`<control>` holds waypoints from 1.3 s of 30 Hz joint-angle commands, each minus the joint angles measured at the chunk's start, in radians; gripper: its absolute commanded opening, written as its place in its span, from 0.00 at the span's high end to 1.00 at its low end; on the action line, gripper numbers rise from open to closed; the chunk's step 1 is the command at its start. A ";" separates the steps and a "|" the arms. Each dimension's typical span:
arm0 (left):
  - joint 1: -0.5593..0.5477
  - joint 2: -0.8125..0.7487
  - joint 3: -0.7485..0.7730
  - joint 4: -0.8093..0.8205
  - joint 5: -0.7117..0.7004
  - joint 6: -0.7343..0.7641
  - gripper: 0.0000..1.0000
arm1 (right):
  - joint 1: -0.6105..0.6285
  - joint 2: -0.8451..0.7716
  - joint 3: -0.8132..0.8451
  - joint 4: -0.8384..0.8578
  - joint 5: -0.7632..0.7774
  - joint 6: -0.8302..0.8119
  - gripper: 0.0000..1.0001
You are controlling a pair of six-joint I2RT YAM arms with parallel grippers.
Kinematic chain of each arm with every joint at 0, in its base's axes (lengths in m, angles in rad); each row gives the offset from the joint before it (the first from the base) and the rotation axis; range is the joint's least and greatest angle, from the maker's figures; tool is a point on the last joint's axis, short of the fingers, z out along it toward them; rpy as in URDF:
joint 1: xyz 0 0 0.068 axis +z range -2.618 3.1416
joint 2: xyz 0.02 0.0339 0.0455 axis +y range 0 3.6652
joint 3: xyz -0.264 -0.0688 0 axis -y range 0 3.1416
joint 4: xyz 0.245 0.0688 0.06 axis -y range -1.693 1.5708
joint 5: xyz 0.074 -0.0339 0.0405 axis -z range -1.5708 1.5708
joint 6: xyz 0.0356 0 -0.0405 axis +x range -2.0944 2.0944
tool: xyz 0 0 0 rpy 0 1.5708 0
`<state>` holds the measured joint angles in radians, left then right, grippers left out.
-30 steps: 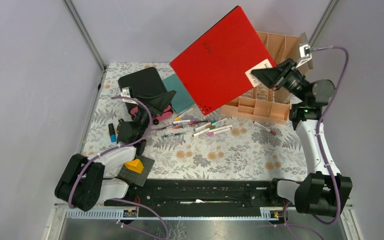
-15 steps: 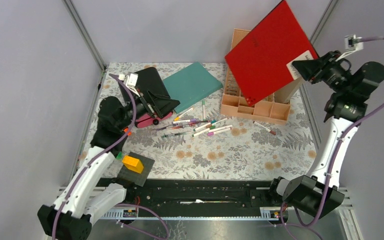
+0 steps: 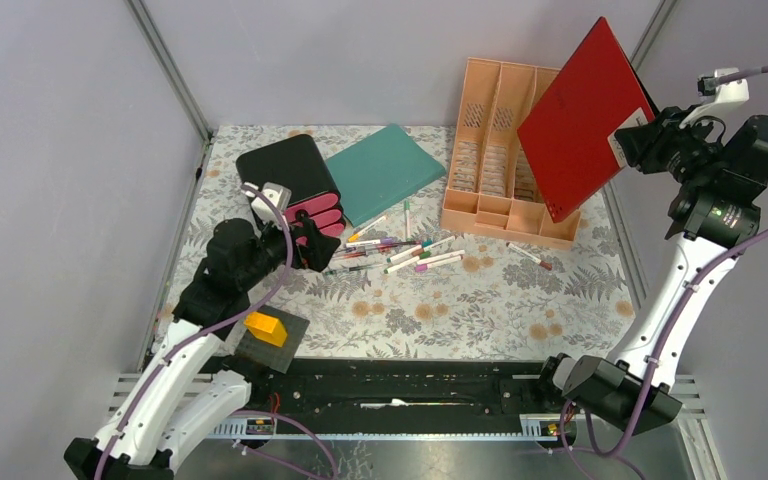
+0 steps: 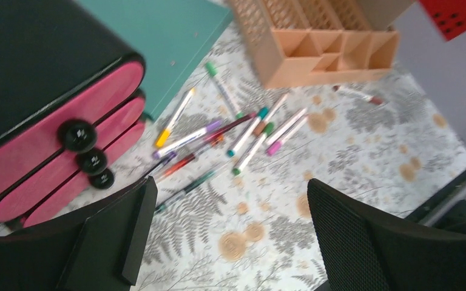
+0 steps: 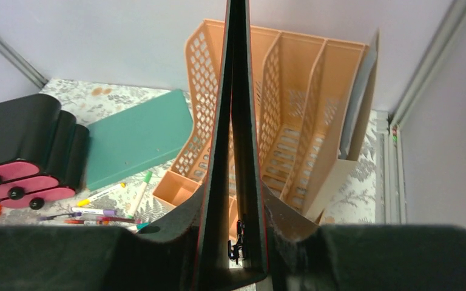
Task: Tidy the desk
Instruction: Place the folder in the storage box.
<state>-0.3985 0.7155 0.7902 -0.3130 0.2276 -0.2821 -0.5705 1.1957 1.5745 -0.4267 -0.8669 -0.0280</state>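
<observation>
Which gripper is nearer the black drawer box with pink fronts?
Left. The left gripper is open just in front of the drawer box; the right gripper holds the red folder over the peach rack, far off.

— Can you read any writing here?
— No, not a legible word. The red folder (image 3: 578, 120) has a white label (image 3: 621, 149) by its right edge, but you can't make out its print.
— And the rest?
— You'll find nothing readable on the markers (image 4: 252, 130), the drawer box (image 4: 48, 121) or the tabletop (image 3: 480, 300).
</observation>
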 commanded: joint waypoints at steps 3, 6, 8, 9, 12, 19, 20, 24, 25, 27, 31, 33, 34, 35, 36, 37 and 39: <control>0.004 -0.007 -0.020 -0.014 -0.085 0.073 0.01 | -0.003 0.024 0.024 0.001 0.083 -0.049 1.00; 0.004 -0.024 -0.035 -0.014 -0.071 0.068 0.01 | -0.004 0.048 0.022 0.021 0.101 -0.036 1.00; 0.004 -0.032 -0.038 -0.012 -0.078 0.066 0.01 | -0.004 0.063 0.025 0.033 0.104 -0.029 1.00; 0.004 -0.034 -0.039 -0.011 -0.079 0.066 0.01 | -0.003 0.069 0.025 0.042 0.106 -0.023 1.00; 0.007 -0.036 -0.040 -0.013 -0.078 0.065 0.01 | -0.003 0.094 0.038 0.047 0.123 -0.024 1.00; 0.012 -0.031 -0.040 -0.013 -0.073 0.062 0.01 | 0.002 0.132 0.041 0.101 0.123 0.015 1.00; 0.013 -0.030 -0.040 -0.013 -0.072 0.061 0.01 | 0.008 0.135 0.039 0.111 0.130 0.021 1.00; 0.018 -0.028 -0.041 -0.013 -0.072 0.060 0.01 | 0.054 0.155 0.039 0.140 0.190 0.022 1.00; 0.019 -0.028 -0.041 -0.012 -0.073 0.060 0.01 | 0.064 0.162 0.044 0.144 0.205 0.022 1.00; 0.022 -0.025 -0.042 -0.012 -0.071 0.060 0.01 | 0.083 0.178 0.054 0.155 0.234 0.022 1.00; 0.026 -0.016 -0.042 -0.013 -0.070 0.057 0.01 | 0.127 0.208 0.077 0.166 0.279 0.022 1.00; 0.030 -0.016 -0.041 -0.013 -0.068 0.057 0.01 | 0.148 0.221 0.078 0.181 0.307 0.022 1.00; 0.030 -0.015 -0.042 -0.013 -0.068 0.057 0.01 | 0.164 0.227 0.078 0.189 0.320 0.022 1.00; 0.031 -0.015 -0.043 -0.012 -0.068 0.057 0.01 | 0.174 0.232 0.079 0.195 0.330 0.022 1.00; 0.032 -0.014 -0.043 -0.013 -0.068 0.057 0.01 | 0.185 0.238 0.081 0.201 0.342 0.022 1.00; 0.032 -0.011 -0.043 -0.012 -0.068 0.057 0.01 | 0.195 0.245 0.085 0.206 0.355 0.022 1.00; 0.034 -0.009 -0.043 -0.013 -0.068 0.056 0.01 | 0.217 0.261 0.097 0.214 0.375 0.017 1.00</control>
<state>-0.3721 0.7025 0.7437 -0.3649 0.1673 -0.2325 -0.3931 1.4494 1.5906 -0.3405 -0.5468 -0.0177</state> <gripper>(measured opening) 0.987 0.298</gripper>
